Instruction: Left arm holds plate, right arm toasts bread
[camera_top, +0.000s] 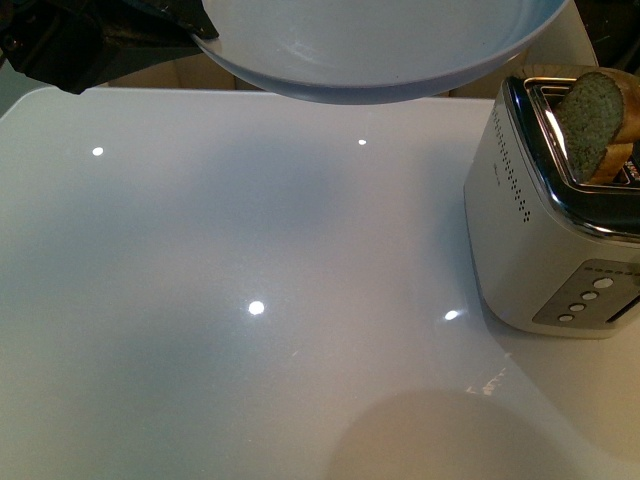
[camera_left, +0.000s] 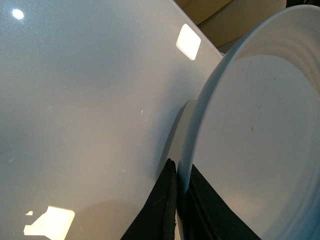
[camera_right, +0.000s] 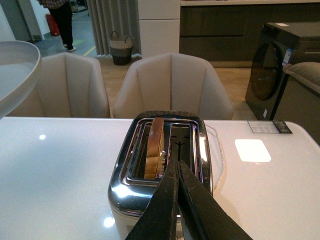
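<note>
Kitchen-dining room: toaster (camera_right: 160, 165), padded chairs (camera_right: 172, 85), washing machine (camera_right: 272, 70).

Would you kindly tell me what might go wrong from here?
1. The left end effector pinches the plate only by its rim, raised off the table; it might tilt or slip.
2. The right end effector hangs shut close to the toaster, near the bread; advancing, it may strike the chrome top.

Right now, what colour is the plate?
The plate is pale blue-grey, clearest in the front view.
</note>
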